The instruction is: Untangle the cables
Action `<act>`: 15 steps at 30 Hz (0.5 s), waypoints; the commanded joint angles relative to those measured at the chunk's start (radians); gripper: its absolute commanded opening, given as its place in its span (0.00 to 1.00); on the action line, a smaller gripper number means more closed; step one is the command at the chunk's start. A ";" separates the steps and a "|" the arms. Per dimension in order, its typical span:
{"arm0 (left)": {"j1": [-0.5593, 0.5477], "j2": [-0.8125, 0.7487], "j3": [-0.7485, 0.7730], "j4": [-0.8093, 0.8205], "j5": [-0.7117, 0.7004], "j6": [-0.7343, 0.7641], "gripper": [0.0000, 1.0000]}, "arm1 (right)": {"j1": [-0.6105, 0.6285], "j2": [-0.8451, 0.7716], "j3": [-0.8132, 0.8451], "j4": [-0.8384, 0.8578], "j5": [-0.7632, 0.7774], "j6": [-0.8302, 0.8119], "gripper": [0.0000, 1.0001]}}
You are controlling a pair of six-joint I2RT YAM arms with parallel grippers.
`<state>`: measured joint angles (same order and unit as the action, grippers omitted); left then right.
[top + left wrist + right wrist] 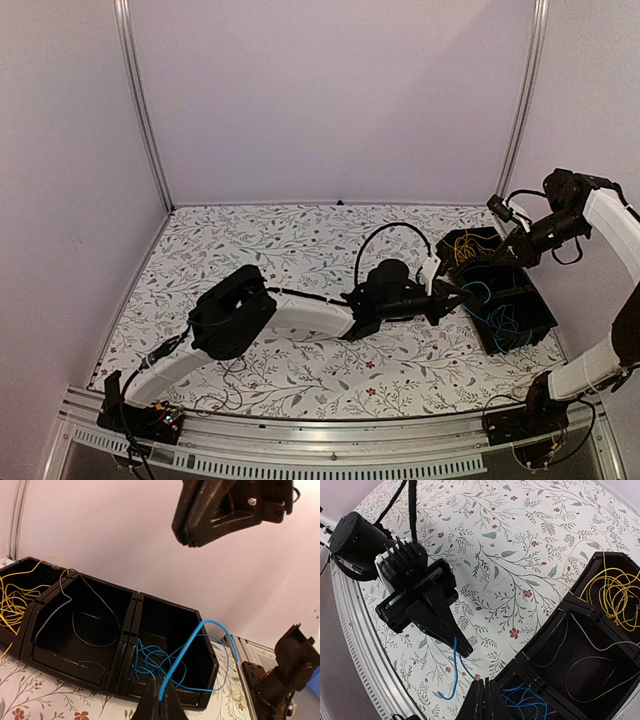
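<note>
I saw the left gripper [160,704] clamped on the blue cable [192,640], which arched up just ahead of its fingertips into the black tray [127,615] compartment straight in front. The dark cable [74,627] and yellow cable [15,600] lay in compartments further left. The right gripper [189,534] hung above, fingers together, holding nothing.

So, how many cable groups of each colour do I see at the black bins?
Yellow cable group: 1
Grey cable group: 1
Blue cable group: 1, with one strand clamped in the jaws of the left gripper
Total: 3
</note>
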<state>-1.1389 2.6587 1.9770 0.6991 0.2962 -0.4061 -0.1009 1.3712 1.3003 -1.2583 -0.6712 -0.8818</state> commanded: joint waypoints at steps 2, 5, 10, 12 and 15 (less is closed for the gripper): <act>-0.001 -0.059 -0.022 0.055 0.016 0.016 0.00 | -0.001 -0.017 -0.014 -0.039 -0.018 -0.004 0.51; -0.002 -0.061 -0.025 0.058 0.018 0.019 0.00 | 0.003 0.020 -0.060 -0.064 -0.062 -0.019 0.60; -0.002 -0.069 -0.043 0.076 0.027 0.020 0.00 | 0.021 0.034 -0.108 -0.028 -0.062 0.005 0.66; -0.001 -0.070 -0.043 0.081 0.032 0.021 0.00 | 0.028 0.044 -0.116 -0.018 -0.061 0.016 0.66; -0.001 -0.073 -0.046 0.087 0.035 0.023 0.00 | 0.037 0.066 -0.128 -0.009 -0.068 0.024 0.65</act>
<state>-1.1389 2.6575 1.9427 0.7448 0.3111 -0.3977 -0.0788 1.4162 1.1873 -1.2831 -0.7109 -0.8734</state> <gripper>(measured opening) 0.018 0.655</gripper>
